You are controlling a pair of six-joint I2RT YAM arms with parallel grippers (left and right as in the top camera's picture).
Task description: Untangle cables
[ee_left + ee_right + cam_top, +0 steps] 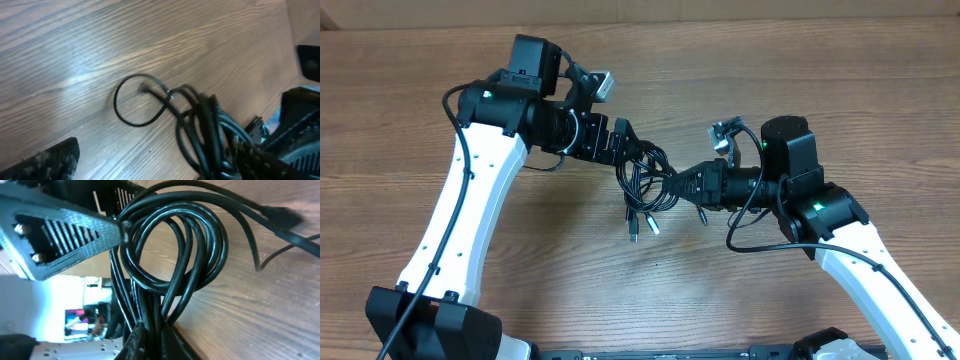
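Brown wood-grain table (pixel 800 80) filling pretty much the whole overhead view, grain running side to side, slightly glossy, with a pale glare patch in the left wrist view. Paler tan strip (pixel 740 8) along the far edge, no idea whether wall or board. Past the table edge in the right wrist view, just bright washed-out room with some blurry colourful clutter (pixel 82 320), too smeared to name. Black arm bases (pixel 430 325) sitting at the near edge. As for the cables (pixel 645 178): bunched in one black knot mid-table between the two arms, a few plug ends (pixel 638 226) sticking out toward the near side, some silver-tipped. Right gripper (pixel 678 183) clamped tight on the bundle, coils looping right in front of its camera. Left gripper (pixel 623 140) at the far-left side of the knot with fingers (pixel 47 160) spread wide, not pinching anything, strands just crowded against the other finger. One single loop (pixel 115 102) hanging above the wood, off to the side of the thick part.
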